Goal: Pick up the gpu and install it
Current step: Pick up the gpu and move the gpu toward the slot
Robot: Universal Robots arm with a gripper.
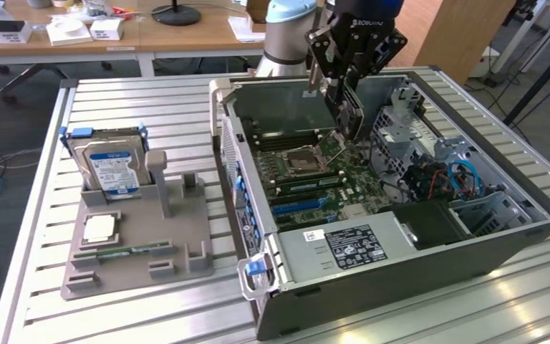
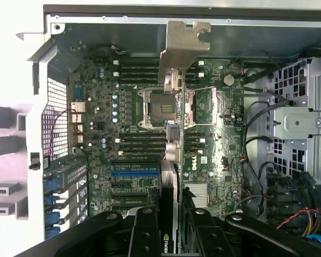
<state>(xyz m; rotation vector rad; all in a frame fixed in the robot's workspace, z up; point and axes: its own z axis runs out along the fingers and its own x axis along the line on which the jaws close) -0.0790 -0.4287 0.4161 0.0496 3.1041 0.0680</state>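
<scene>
Now the hand (image 1: 344, 82) clamps the graphics card (image 1: 349, 115) upright above the open computer (image 1: 428, 279) on the slatted desk (image 1: 141, 322).

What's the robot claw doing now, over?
Black gripper shut on thin dark gpu with metal end bracket. Gpu above green motherboard in open grey computer case, not seated. Path looks clear.
</scene>
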